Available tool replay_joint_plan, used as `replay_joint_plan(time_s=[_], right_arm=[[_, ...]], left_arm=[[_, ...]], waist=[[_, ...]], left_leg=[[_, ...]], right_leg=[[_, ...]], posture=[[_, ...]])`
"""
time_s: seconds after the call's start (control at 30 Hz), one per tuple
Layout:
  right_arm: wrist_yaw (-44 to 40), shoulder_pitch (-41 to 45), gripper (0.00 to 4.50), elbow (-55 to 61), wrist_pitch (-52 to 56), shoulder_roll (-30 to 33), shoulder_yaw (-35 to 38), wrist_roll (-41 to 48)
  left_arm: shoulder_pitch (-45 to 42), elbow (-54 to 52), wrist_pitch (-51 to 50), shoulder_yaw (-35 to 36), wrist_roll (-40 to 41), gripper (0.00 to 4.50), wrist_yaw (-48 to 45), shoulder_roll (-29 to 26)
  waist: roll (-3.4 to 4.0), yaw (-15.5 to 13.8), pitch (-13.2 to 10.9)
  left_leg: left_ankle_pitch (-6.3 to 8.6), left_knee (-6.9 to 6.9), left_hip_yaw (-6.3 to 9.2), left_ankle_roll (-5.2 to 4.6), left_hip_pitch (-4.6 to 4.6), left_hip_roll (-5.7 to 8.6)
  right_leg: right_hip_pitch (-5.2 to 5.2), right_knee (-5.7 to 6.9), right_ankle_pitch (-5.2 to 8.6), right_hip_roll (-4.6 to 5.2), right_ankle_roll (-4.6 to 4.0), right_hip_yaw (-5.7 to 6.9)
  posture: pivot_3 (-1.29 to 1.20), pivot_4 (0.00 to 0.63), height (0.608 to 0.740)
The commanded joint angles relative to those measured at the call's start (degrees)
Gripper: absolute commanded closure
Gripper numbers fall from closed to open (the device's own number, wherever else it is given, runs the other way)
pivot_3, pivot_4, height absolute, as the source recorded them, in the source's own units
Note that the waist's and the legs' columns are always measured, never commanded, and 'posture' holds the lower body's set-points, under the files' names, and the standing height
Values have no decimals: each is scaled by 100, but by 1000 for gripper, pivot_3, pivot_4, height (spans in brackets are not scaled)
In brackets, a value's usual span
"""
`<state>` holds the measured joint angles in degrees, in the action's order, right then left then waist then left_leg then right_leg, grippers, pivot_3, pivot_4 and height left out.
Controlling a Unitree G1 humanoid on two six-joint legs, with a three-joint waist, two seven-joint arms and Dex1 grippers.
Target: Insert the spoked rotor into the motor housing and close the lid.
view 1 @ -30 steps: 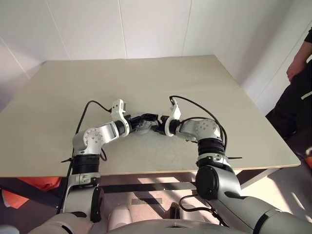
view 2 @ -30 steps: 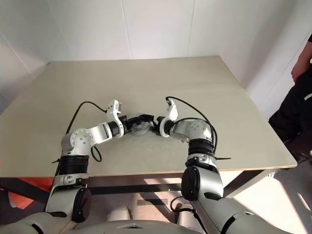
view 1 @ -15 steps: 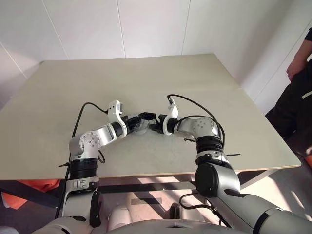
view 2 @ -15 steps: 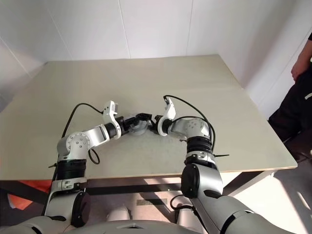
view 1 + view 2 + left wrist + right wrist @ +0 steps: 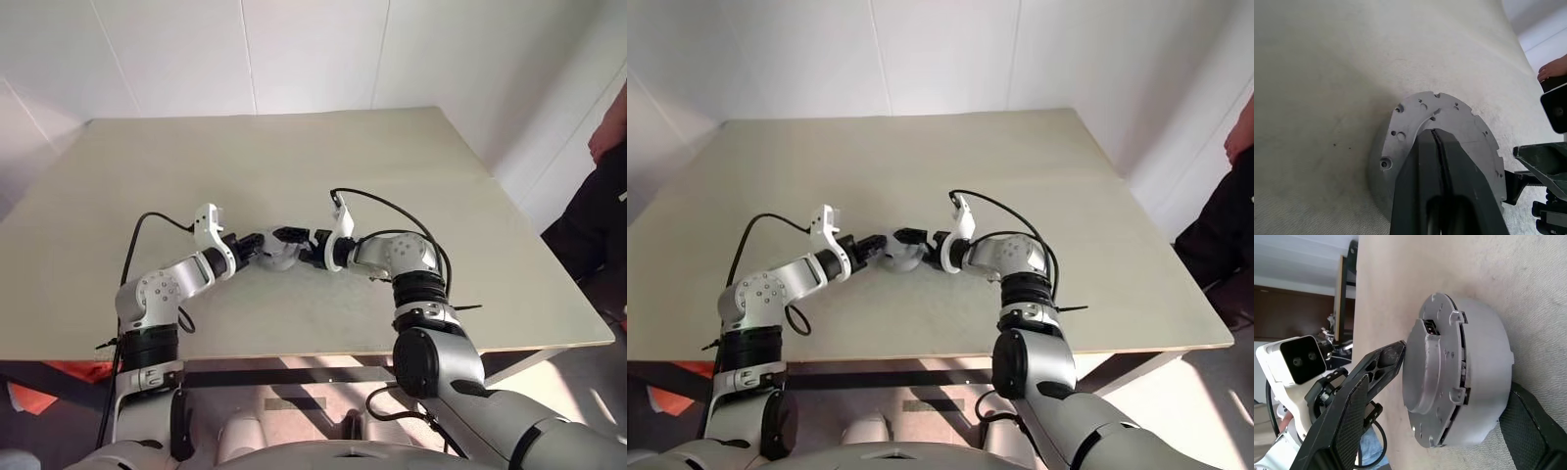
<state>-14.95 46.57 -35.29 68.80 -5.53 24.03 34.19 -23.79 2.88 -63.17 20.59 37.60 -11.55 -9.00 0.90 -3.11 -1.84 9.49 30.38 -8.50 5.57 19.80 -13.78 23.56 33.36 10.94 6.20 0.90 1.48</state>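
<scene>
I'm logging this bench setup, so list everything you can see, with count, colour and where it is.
motor housing: one, silver-grey, on the table between the two tools, about mid-table.
lid: one, grey with notched edge, seated on the housing.
table: one, beige top, filling the middle of the head views.
wall: white panels, behind the table.
person: one, in dark clothing, standing past the table's right edge.
left tool: one, black fingers shut, tips resting on the lid.
right tool: one, black fingers open wide, one either side of the housing and lid.
</scene>
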Motion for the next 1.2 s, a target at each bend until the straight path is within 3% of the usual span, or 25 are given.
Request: replay_joint_plan(time_s=[0.03,0.3,0.43,0.57,0.93,1.2], right_arm=[[-114,215,15,132,-43,-49,-38,214],[-158,216,15,178,-49,-45,-130,183],[-117,215,945,151,-270,3,-187,79],[-125,256,2294,78,-390,54,-240,43],[96,567,2294,-367,-711,199,257,284],[251,1076,2294,-364,-482,287,952,914]], left_arm=[[163,225,-238,-173,-129,4500,202,86],[181,233,-235,-174,-107,4500,223,84],[179,259,-221,-148,-108,4500,232,46],[175,270,-217,-153,-110,4500,238,37],[291,170,106,98,57,4500,89,25],[140,82,83,1303,1464,4500,105,408]], waist=[[-3,-57,0],[-7,-213,-2],[-7,-235,-2],[-21,-245,-11],[-26,-239,-15],[-63,-227,-54]], left_leg=[[1,0,1,-1,0,0],[4,8,1,-5,6,2],[4,8,1,-5,6,2],[3,12,6,-4,17,-2],[7,36,5,-9,18,-1],[10,73,6,-15,66,-6]], right_leg=[[-2,0,-2,0,-3,0],[-2,0,-3,3,-5,0],[-2,1,-4,2,-5,0],[9,3,-6,1,-7,1],[9,24,-7,2,-9,-1],[67,42,-21,-1,-19,-2]], posture=[[0,0,740],[0,0,740],[0,0,740],[0,0,740],[0,0,740],[0,0,740]])
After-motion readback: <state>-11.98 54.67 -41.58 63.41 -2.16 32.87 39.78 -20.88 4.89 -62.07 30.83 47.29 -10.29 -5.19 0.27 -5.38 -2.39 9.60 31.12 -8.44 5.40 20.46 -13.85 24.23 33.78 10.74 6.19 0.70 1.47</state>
